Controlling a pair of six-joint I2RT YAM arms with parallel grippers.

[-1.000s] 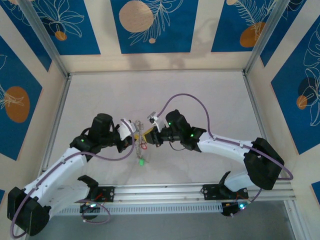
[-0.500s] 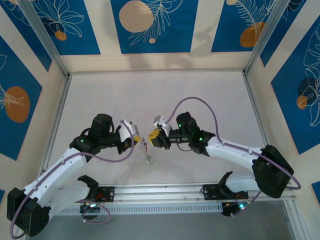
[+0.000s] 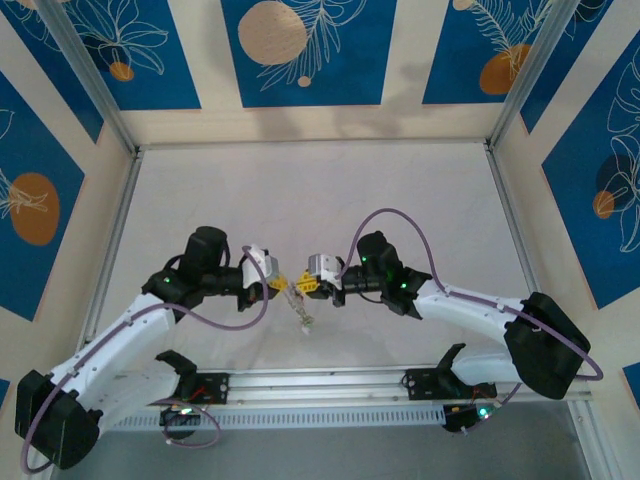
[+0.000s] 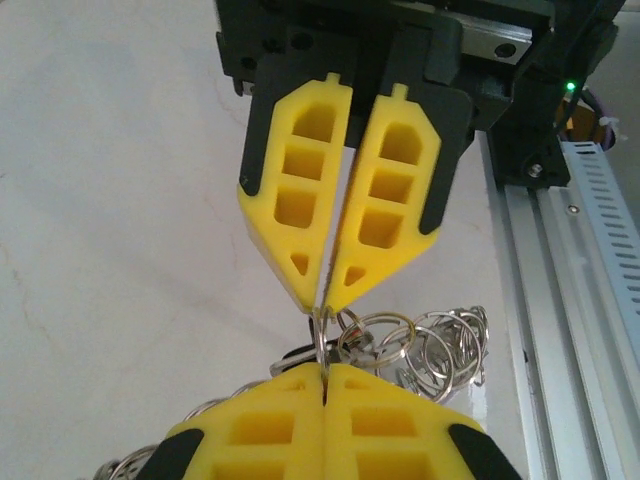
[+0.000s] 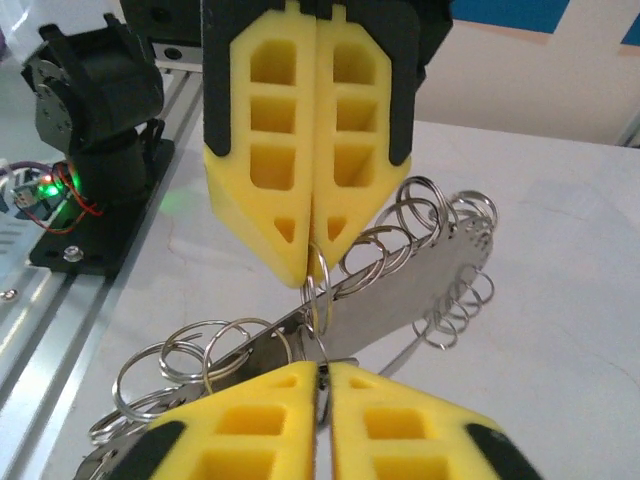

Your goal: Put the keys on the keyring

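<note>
Right hand (image 3: 300,287) nearer, only left pinching one keyring (image 4: 320,336)

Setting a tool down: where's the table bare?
Bare: the white table's far half, along the cream back wall; its right side by the grey rail. Crowded: centre, where left gripper pinches the cluster of silvery metal rings, right gripper slightly open at it.

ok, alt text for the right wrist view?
The right gripper, at the bottom, and the left gripper, above, meet tip to tip, the left shut on a thin metal ring, the right slightly open at it. More silver rings cluster around it over a white table.
</note>
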